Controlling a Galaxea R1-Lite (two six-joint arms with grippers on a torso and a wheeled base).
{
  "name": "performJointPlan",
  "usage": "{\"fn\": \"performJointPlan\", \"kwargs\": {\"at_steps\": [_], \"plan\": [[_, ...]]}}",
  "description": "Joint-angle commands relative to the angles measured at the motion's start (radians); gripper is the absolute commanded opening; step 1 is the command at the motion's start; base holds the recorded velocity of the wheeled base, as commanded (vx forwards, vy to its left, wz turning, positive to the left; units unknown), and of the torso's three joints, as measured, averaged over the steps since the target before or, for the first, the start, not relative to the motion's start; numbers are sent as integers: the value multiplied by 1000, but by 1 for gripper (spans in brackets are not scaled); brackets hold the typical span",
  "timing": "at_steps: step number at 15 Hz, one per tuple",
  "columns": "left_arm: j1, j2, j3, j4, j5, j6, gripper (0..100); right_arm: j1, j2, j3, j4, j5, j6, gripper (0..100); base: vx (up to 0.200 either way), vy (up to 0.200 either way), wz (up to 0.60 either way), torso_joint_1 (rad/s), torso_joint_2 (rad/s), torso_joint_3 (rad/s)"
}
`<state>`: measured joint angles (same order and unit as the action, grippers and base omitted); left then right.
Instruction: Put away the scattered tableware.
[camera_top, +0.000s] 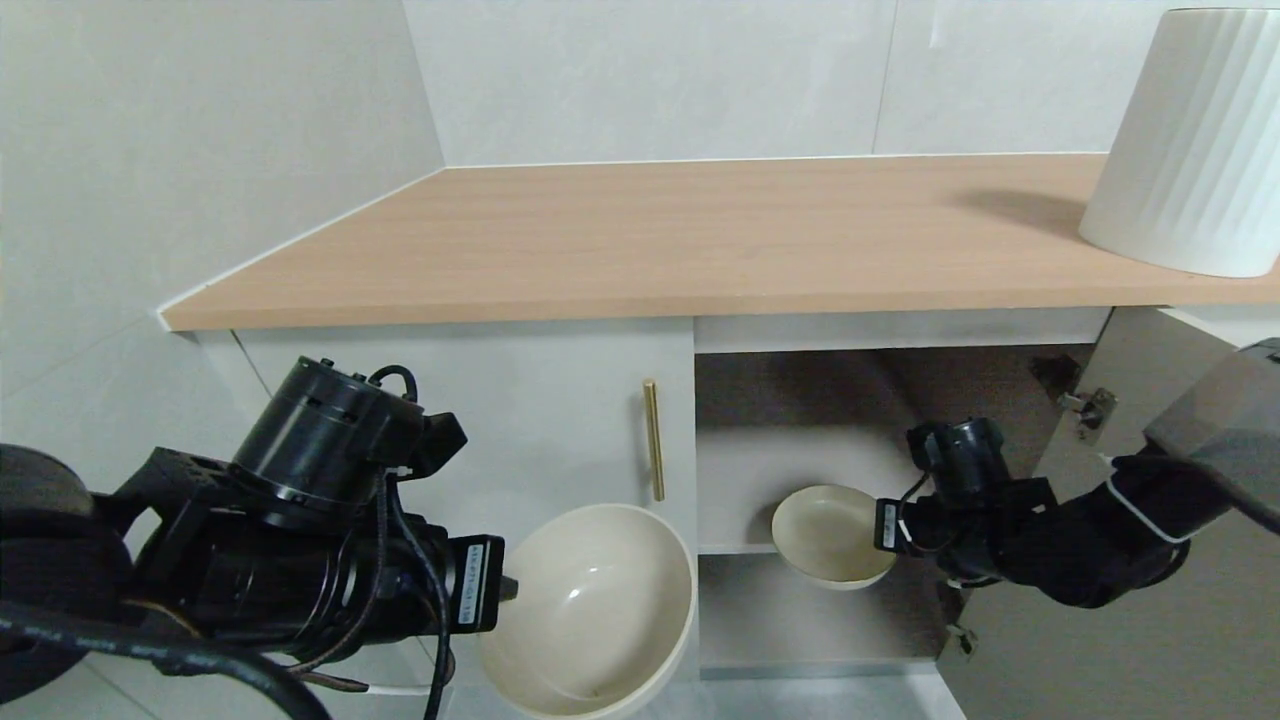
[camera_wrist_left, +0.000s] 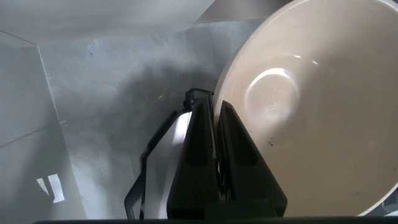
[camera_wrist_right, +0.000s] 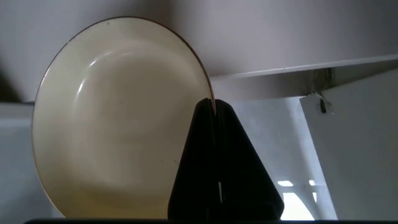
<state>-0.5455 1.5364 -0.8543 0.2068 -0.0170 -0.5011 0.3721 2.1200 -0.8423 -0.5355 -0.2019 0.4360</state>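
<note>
A large cream bowl (camera_top: 590, 610) hangs low in front of the shut left cabinet door, tilted on its side; my left gripper (camera_top: 505, 590) is shut on its rim. In the left wrist view the bowl (camera_wrist_left: 311, 112) sits beside the closed fingers (camera_wrist_left: 214, 162). A smaller cream bowl (camera_top: 828, 533) is held inside the open cabinet just above the shelf, with my right gripper (camera_top: 885, 525) shut on its rim. The right wrist view shows that small bowl (camera_wrist_right: 118, 112) pinched at its edge by the fingers (camera_wrist_right: 214, 155).
A wooden countertop (camera_top: 700, 240) runs above the cabinet, with a white ribbed lampshade-like object (camera_top: 1195, 140) at its right end. The left door has a brass handle (camera_top: 652, 440). The right door (camera_top: 1130, 560) stands open, hinges showing. The cabinet shelf (camera_top: 740, 548) divides the opening.
</note>
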Motion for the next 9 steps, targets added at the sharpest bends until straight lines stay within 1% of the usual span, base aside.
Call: {"fn": "performJointPlan", "kwargs": {"at_steps": [1, 4, 5, 9], "plan": [[-1, 5, 0, 0, 0, -1, 0, -2, 107, -3, -43, -16, 3, 0, 0, 0, 0, 0, 0, 0], [-1, 5, 0, 0, 0, -1, 0, -16, 150, -30, -100, -60, 18, 0, 0, 0, 0, 0, 0, 0], [-1, 5, 0, 0, 0, -1, 0, -22, 158, -50, -106, -77, 56, 0, 0, 0, 0, 0, 0, 0], [-1, 7, 0, 0, 0, -1, 0, -36, 192, -98, -106, -88, 69, 0, 0, 0, 0, 0, 0, 0]]}}
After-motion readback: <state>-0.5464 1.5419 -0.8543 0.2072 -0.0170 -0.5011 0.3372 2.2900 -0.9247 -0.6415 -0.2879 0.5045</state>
